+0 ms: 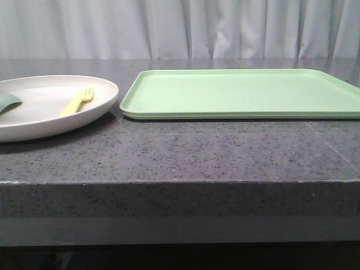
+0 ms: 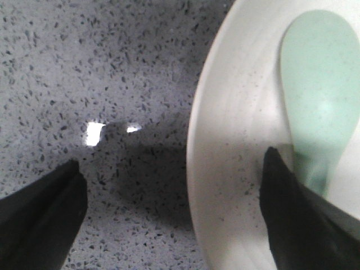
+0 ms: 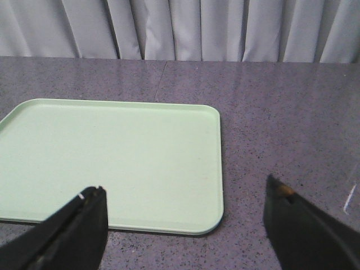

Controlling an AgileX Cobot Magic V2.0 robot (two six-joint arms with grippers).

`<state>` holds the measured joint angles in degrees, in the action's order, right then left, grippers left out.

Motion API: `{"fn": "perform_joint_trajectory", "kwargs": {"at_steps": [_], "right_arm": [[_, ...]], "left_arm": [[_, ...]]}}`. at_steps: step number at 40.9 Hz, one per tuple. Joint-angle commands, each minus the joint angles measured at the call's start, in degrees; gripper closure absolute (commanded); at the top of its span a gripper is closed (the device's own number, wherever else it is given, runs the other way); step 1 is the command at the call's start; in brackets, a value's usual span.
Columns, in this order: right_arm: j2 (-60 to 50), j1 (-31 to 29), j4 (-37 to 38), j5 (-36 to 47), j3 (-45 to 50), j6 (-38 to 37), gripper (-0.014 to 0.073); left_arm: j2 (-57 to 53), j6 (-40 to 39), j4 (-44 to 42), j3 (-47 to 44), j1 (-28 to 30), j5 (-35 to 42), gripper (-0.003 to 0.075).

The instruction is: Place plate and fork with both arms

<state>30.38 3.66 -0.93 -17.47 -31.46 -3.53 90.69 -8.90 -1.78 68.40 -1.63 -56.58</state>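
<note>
1. Plate (image 1: 53, 107): cream, round, shallow, flat on the dark speckled worktop (image 1: 185, 152) at the far left of the front view, partly cut off by the picture's edge.
2. Fork (image 1: 77, 102): pale yellow, lying inside the plate toward its right side, tines pointing away from the camera, handle toward the near rim.
3. Teal spoon (image 1: 8, 103): also inside the plate, at its left, only one end visible in the front view; broad bowl plain in the left wrist view (image 2: 323, 95).
4. Light-green tray (image 1: 242, 93): rectangular, just right of the plate with a narrow gap between the two rims, bare on top; seen again in the right wrist view (image 3: 112, 163).
5. Left hand (image 2: 171, 214): released, black fingers spread wide; one finger (image 2: 45, 219) over bare worktop, the other (image 2: 298, 219) over the plate's inside, close to the spoon's handle end; plate rim between the two fingers; contact with plate impossible to judge.
6. Right hand (image 3: 185, 225): released, fingers far apart, gripping nothing; near corner of the tray between them, worktop beyond.
7. Grey curtain (image 1: 180, 28): hanging behind the worktop across the whole back.
8. Neither arm visible in the front view.
</note>
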Motion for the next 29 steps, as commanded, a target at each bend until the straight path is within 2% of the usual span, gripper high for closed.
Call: {"fn": "perform_joint_trajectory", "kwargs": {"at_steps": [1, 5, 15, 21, 29], "right_arm": [[0.53, -0.07, 0.6, 5.19, -2.05, 0.37, 0.0001], [0.53, -0.07, 0.6, 5.19, -2.05, 0.37, 0.0001], [0.53, -0.07, 0.6, 5.19, -2.05, 0.37, 0.0001], [0.53, -0.07, 0.6, 5.13, -2.05, 0.37, 0.0001], [0.53, -0.07, 0.6, 4.95, -2.05, 0.37, 0.0001]], "left_arm": [[-1.59, 0.05, 0.16, 1.68, -0.24, 0.69, 0.0139], [-1.59, 0.05, 0.16, 1.68, -0.24, 0.69, 0.0213], [-1.59, 0.05, 0.16, 1.78, -0.24, 0.69, 0.0577], [-1.59, 0.05, 0.16, 1.78, -0.24, 0.9, 0.0736], [-1.88, 0.05, 0.16, 1.78, -0.24, 0.9, 0.0738]]}}
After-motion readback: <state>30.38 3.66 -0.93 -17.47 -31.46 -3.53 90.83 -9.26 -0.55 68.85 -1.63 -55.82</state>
